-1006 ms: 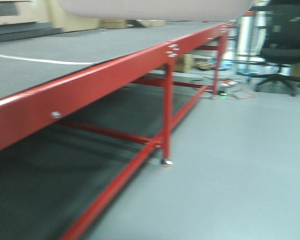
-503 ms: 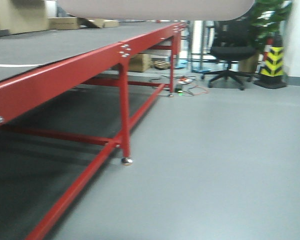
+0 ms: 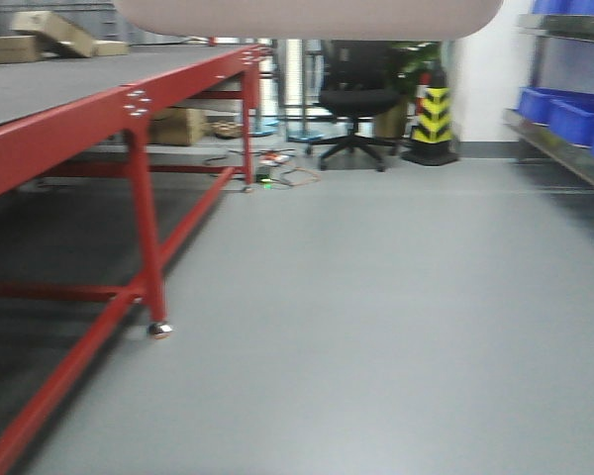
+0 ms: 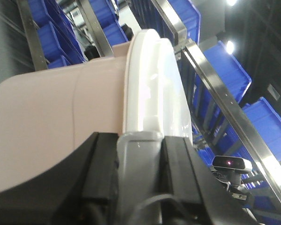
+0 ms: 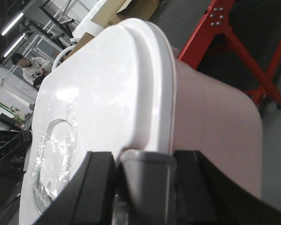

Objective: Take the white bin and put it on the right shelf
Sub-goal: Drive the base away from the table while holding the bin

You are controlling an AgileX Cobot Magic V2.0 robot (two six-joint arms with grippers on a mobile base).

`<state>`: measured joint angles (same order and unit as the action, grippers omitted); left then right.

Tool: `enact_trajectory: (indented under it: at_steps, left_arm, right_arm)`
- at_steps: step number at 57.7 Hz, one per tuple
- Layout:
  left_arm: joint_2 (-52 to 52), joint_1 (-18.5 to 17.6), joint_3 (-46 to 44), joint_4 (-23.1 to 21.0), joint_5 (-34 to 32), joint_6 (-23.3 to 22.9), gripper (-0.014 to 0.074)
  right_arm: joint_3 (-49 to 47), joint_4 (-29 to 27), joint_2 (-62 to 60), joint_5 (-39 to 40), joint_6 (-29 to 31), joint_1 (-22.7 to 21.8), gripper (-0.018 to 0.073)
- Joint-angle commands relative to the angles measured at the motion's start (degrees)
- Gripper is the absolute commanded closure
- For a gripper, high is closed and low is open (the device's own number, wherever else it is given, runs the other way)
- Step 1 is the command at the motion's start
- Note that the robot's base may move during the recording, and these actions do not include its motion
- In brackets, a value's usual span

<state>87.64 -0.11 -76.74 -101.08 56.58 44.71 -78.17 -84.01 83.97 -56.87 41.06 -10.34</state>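
Spanning the top edge of the front view, the white bin (image 3: 307, 18) hangs in the air above the grey floor, with only its rounded underside in frame. It touches neither the red-framed table (image 3: 59, 129) at left nor the right shelf (image 3: 559, 148) at the far right edge, and is well apart from both.

Left arm: the left gripper (image 4: 140, 150) is closed to a narrow gap on a grey tab at one end of the bin. One black finger (image 4: 100, 173) sits on each side of the tab, just below the rim of the white lid (image 4: 152, 84). The pinkish-beige side wall fills the left of this view. Steel rails carrying blue bins (image 4: 234, 79) run behind it, and a small camera (image 4: 230, 162) sits at lower right.

Right arm: the right gripper (image 5: 147, 168) clamps a matching grey tab at the opposite end, its jaws likewise nearly closed. The lid faces this camera, with a rounded handle recess (image 5: 56, 154) showing glare. A red table leg appears beyond the bin wall.

Background, front view: cardboard boxes (image 3: 49, 30) lie on the table top. An office chair (image 3: 361, 99) and a yellow-and-black cone (image 3: 434, 114) stand at the far wall. Blue bins rest on the shelf at right.
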Motion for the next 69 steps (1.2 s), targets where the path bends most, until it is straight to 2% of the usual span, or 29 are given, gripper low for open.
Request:
enact_trajectory:
  at_steps: [1, 69]
  left_arm:
    - [-3.2, -3.2, -1.9, -3.2, 19.6, 0.1, 0.0722]
    - [-3.2, -3.2, -1.9, -3.2, 19.6, 0.1, 0.0722]
  right_arm:
    - [-1.9, -6.3, -3.0, -10.9, 1.5, 3.0, 0.0491]
    - [-1.9, -6.3, -3.0, -10.9, 1.5, 3.0, 0.0491]
